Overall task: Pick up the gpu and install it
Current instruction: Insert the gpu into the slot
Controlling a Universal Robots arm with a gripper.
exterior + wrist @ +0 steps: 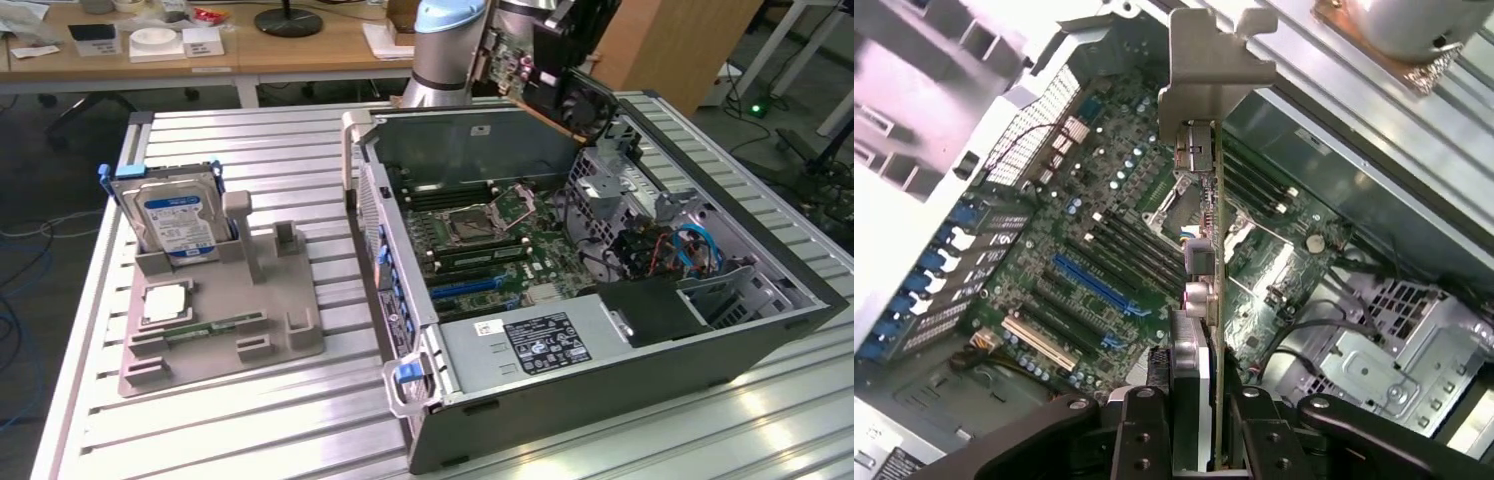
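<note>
Your jaws are clamped on the gpu, pressing on its two flat faces around the middle of its length. The card stands edge-on, and its silver metal bracket is at one end. Past the card lies the green motherboard of an open computer case. A long blue slot sits off to one side of the jaws, clear of the card. In the exterior view the arm holds the card in the air above the case wall nearest the arm. Well apart from the jaws, on the ribbed metal bench, a grey holder carries a hard drive standing upright and a narrow memory stick lying flat.
</note>
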